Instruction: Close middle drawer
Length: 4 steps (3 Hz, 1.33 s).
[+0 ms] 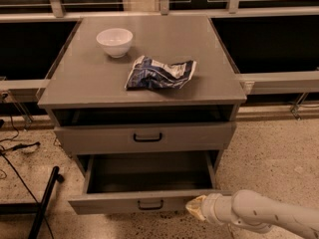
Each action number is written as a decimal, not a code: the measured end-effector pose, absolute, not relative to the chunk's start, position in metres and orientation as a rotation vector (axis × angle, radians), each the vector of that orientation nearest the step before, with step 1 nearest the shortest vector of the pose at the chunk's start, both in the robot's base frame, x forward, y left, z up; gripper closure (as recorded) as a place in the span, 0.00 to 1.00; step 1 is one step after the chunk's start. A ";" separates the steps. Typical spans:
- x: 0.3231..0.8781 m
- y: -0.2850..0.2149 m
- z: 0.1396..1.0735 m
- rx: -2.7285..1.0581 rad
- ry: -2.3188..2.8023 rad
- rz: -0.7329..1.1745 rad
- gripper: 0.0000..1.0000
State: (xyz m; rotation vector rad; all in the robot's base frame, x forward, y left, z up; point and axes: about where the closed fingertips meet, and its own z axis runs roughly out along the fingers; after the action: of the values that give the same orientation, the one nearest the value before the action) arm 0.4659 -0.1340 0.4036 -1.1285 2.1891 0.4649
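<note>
The middle drawer (149,201) of the grey cabinet (89,78) is pulled far out. Its deep box is empty, and its low front panel has a small black bar handle (150,204). My gripper (194,209) comes in from the lower right on a white arm (259,214). Its yellowish tip is against the right end of that front panel, to the right of the handle. The taller-fronted uppermost drawer (144,137) above stands slightly out from the cabinet. The lowest drawer is out of view.
A white bowl (114,41) and a crumpled blue-white chip bag (159,72) lie on the cabinet top. A black stand leg (45,203) and cables (15,148) lie on the speckled floor at left. A railing (279,81) runs behind the cabinet.
</note>
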 end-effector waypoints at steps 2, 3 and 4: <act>0.545 -0.103 0.428 -1.156 2.101 0.545 1.00; 0.548 -0.103 0.426 -1.158 2.098 0.542 1.00; 0.560 -0.101 0.420 -1.162 2.084 0.534 1.00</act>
State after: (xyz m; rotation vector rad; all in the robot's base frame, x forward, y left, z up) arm 0.5601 -0.1008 0.4205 -1.1622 2.0842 0.5341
